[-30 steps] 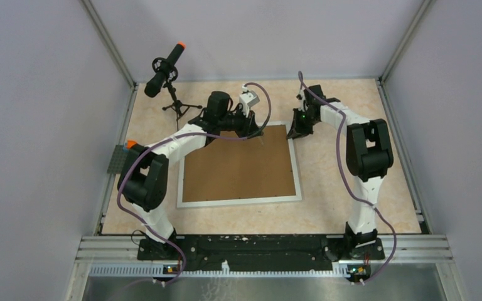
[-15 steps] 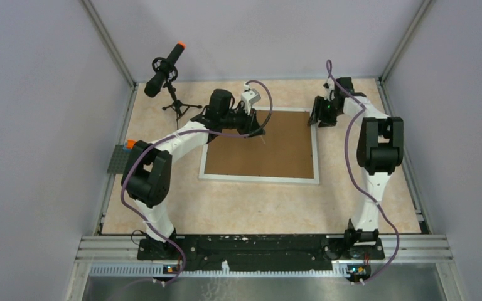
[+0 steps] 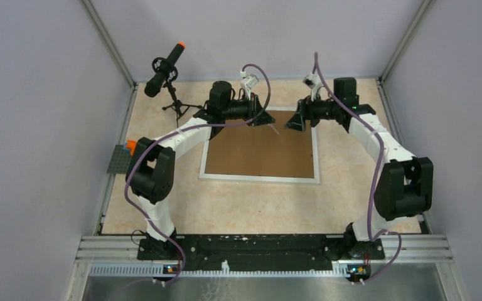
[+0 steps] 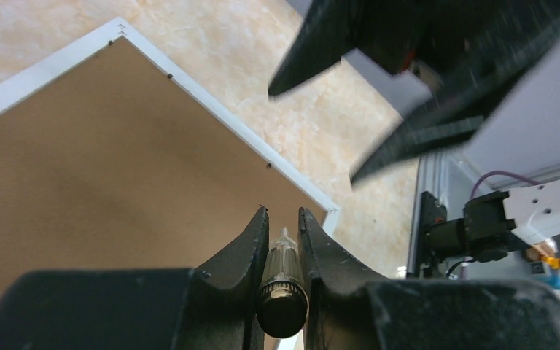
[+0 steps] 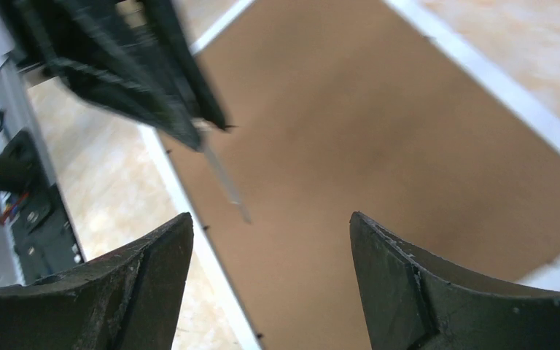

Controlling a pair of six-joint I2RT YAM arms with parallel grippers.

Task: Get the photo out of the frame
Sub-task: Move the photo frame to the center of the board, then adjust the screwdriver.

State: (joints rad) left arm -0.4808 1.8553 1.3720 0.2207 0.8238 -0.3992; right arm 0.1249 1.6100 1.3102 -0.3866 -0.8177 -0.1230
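The frame lies face down on the table, its brown backing board facing up; the photo is hidden beneath it. My left gripper hovers over the frame's far left part, shut on a thin clear pen-like tool whose tip points down at the board. My right gripper hangs open over the far right part, facing the left one and holding nothing. From the right wrist I see the board, the white border and the tool between my open fingers.
A black microphone on a small tripod stands at the far left corner. A grey studded plate with an orange piece sits at the left edge. Enclosure walls close in the table on three sides.
The frame has slid right and squared up on the table. My right gripper let go of its corner, opened and swung round to face left. The left gripper shifted slightly back.
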